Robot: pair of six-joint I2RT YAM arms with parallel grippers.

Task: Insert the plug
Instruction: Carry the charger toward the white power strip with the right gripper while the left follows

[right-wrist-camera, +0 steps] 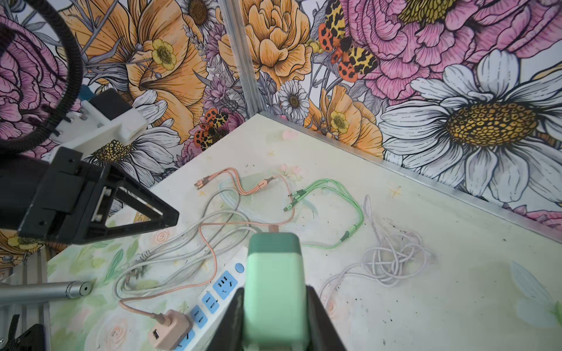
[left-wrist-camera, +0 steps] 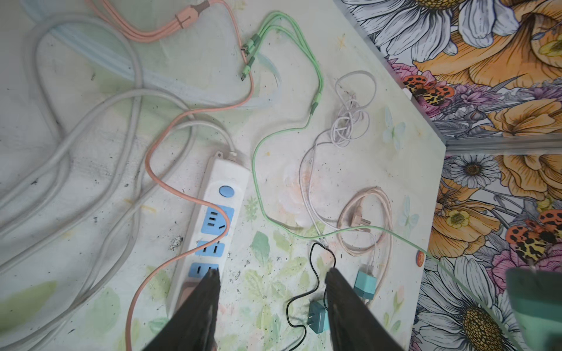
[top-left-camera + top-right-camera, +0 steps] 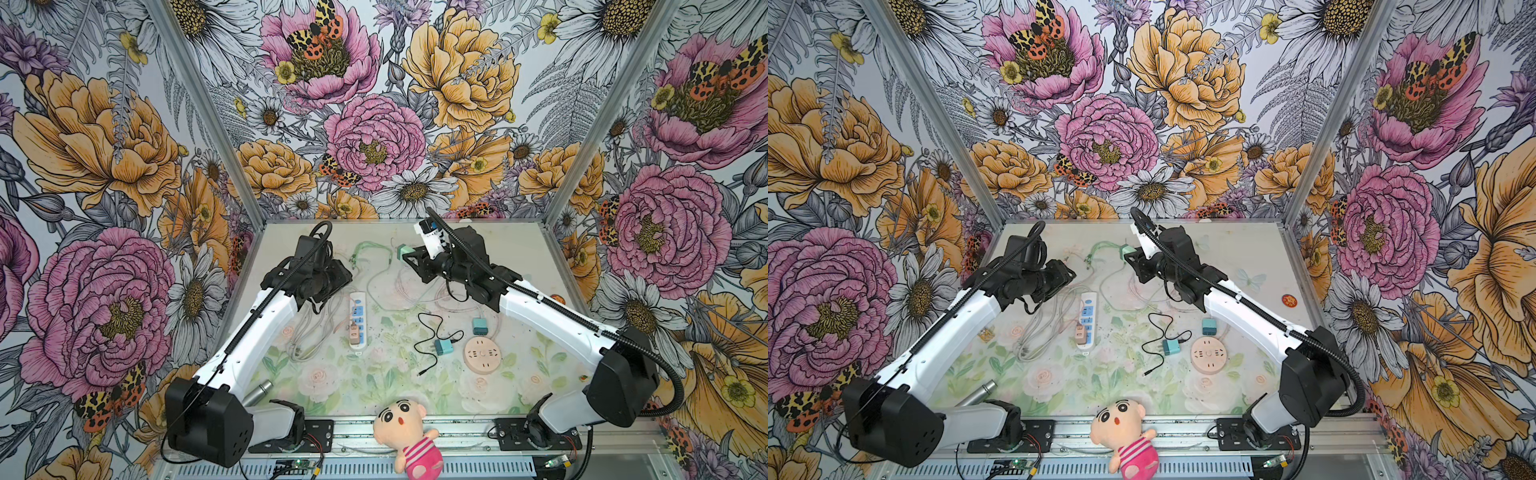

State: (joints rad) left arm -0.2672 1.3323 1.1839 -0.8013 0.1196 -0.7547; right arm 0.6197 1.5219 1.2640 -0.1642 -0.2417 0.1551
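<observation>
- Our right gripper [image 1: 275,291] is clamped on the green plug [image 3: 402,251], which it holds in the air to the side of the power strip [image 3: 357,322].
- Our left gripper [image 2: 272,273] hangs above the strip, jaws spread, nothing between them.
- The strip lies flat at mid-table. A pink plug [image 1: 168,332] fills one end socket, and the blue sockets [image 2: 214,220] beyond it are free.
- We judge the step in hand to be carrying the plug across to a free socket; insertion has not begun.
- The prongs are hidden from us, so we would first turn the wrist until they face straight down and match the slots.
- A pink cable [image 2: 185,194] crosses the socket nearest the switch; we would favour one it leaves bare.
- The strip looks light and loose. The left gripper could press it down so the push does not slide it.
- The green cable [image 2: 258,170] runs towards the plug, so its slack should follow without snagging.
</observation>
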